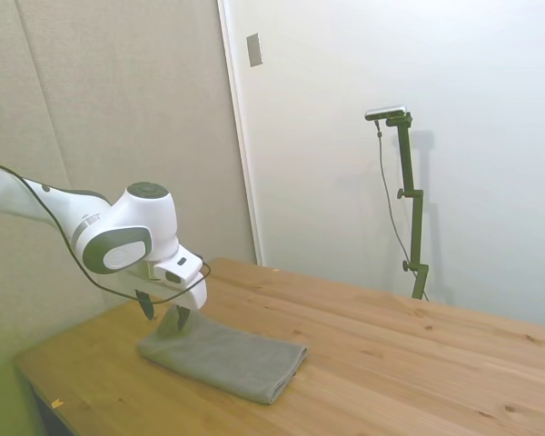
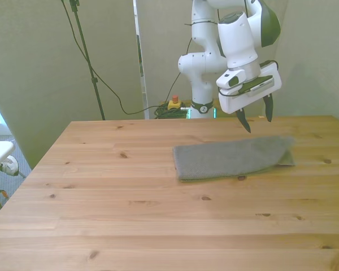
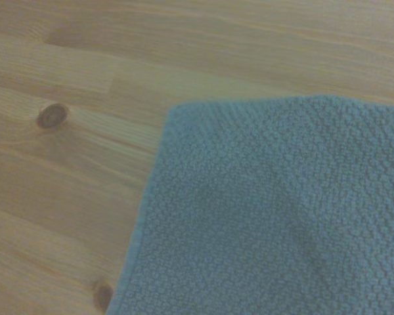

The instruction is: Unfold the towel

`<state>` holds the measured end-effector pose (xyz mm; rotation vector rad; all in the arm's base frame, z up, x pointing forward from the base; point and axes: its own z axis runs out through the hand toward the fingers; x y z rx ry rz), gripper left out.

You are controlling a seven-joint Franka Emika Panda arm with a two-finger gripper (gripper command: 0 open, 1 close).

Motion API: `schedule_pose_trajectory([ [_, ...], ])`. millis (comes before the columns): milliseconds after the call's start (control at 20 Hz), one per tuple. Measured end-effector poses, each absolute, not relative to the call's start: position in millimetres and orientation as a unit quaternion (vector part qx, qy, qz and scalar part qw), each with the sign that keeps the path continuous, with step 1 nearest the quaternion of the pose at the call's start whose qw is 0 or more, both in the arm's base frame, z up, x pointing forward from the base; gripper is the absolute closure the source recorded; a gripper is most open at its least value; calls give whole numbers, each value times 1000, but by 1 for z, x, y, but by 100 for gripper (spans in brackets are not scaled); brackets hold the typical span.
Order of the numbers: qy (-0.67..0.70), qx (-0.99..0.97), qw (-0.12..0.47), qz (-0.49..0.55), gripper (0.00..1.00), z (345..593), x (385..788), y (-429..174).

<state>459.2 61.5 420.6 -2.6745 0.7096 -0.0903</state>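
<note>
The grey-olive towel [image 1: 225, 356] [image 2: 231, 157] lies flat on the wooden table [image 2: 130, 214] as a long strip, its far end toward the front view's right. My gripper [image 1: 163, 311] [image 2: 256, 115] hangs open just above that end, with nothing between its two dark fingers and a clear gap down to the cloth. Up close, the wrist view shows a corner of the towel [image 3: 282, 216] resting on the boards.
A wall and a white door frame [image 1: 241, 136] stand behind the table. Bare wood stretches toward the front view's left and the near edge. Cables and a small yellow box [image 2: 173, 104] lie on the floor by the robot's base.
</note>
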Motion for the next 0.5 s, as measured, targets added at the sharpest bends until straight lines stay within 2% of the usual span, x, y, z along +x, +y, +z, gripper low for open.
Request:
schedule_pose_trajectory([
  [200,255,-950,178,-33,0,420,460,62],
  [500,347,-933,75,-61,0,433,454,68],
])
